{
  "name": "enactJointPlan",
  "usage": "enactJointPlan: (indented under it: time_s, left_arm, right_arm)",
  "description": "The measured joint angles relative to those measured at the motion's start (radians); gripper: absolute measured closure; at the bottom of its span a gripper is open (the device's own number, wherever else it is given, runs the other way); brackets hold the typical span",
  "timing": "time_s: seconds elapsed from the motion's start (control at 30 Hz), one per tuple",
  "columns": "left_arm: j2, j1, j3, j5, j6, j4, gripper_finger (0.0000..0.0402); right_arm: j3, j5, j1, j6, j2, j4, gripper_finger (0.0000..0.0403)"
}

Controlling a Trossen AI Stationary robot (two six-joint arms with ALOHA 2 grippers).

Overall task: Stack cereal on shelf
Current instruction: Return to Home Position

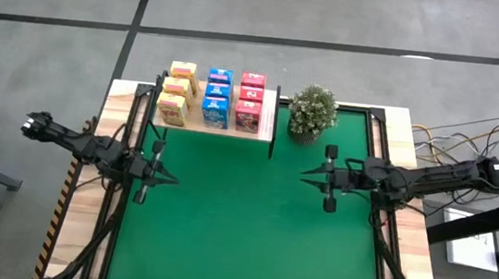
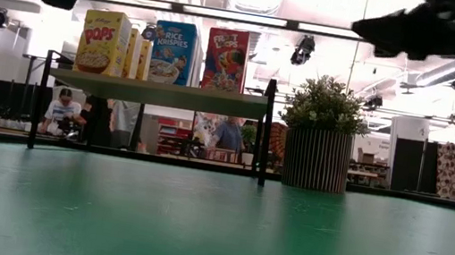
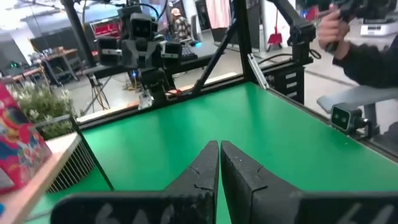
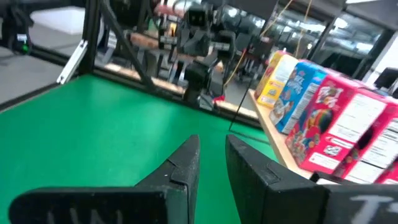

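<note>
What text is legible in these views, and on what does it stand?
"POPS": yellow cardboard cereal box on the light-wood shelf, low view.
"RICE KRISPIES": blue cardboard cereal box beside it.
Pink-red cardboard cereal box: logo too blurred to read.
Its side-panel print, right wrist view: too small.

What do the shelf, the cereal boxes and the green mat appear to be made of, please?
The shelf looks like a pale, matte wood board on thin black legs, probably metal. The cereal boxes look like printed cardboard, with sharp folded edges. The green mat seems a matte, faintly speckled sheet, perhaps rubber or felt. The left hand and right hand hover above it, empty.
</note>
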Motion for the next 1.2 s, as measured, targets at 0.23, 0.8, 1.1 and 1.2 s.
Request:
enactJointPlan:
  time_s: [0.23, 0.8, 1.1, 1.2]
  left_arm:
    - [-0.098, 0.0, -0.08, 0.131, -0.041, -0.004, 0.0401]
    - [-0.15, 0.0, -0.227, 0.206, -0.065, 0.105, 0.0402]
    - [-0.152, 0.0, -0.228, 0.203, -0.061, 0.106, 0.0402]
    - [-0.152, 0.0, -0.229, 0.202, -0.075, 0.106, 0.0402]
  right_arm:
    - [-0.136, 0.0, 0.0, 0.009, -0.152, 0.083, 0.0339]
    - [-0.254, 0.008, 0.0, 0.0, -0.371, 0.089, 0.0339]
    - [-0.255, 0.012, 0.0, -0.024, -0.39, 0.081, 0.0339]
    - [-0.255, 0.036, 0.0, -0.027, -0.409, 0.086, 0.0339]
